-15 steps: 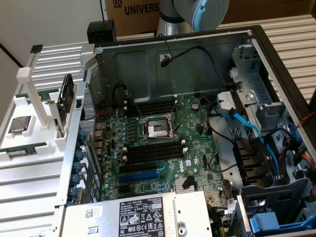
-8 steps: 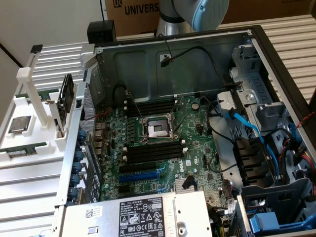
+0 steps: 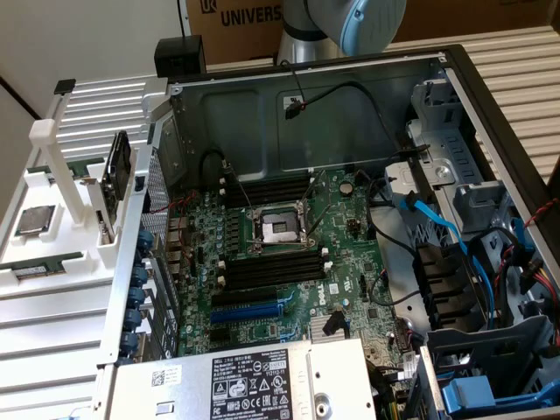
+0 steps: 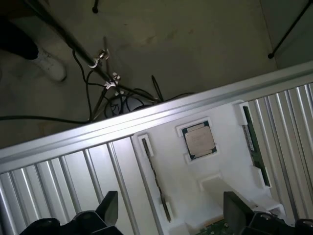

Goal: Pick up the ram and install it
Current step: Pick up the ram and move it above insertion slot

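Observation:
Seen in the wrist view, my gripper (image 4: 173, 218) is open, its two black fingers (image 4: 110, 210) spread wide above a white holder (image 4: 215, 171) with nothing between them. One ram stick (image 4: 254, 147), green and edge-on, stands in a slot of the holder; a second thin stick (image 4: 155, 178) stands in another slot. In the exterior view the white holder (image 3: 52, 241) sits at the exterior view's left of the open computer case, with a ram stick (image 3: 39, 267) lying along it. The motherboard (image 3: 280, 262) shows long black empty slots (image 3: 271, 269) beside the processor socket (image 3: 278, 229).
A square silver processor chip (image 4: 198, 139) rests in the holder, also visible as the chip (image 3: 33, 219). A dark board (image 3: 118, 166) stands upright by the case wall. Blue and black cables (image 3: 437, 227) fill the case's right. The arm (image 3: 350, 22) rises behind the case. Floor cables (image 4: 112, 93) and a white shoe (image 4: 49, 64) lie beyond.

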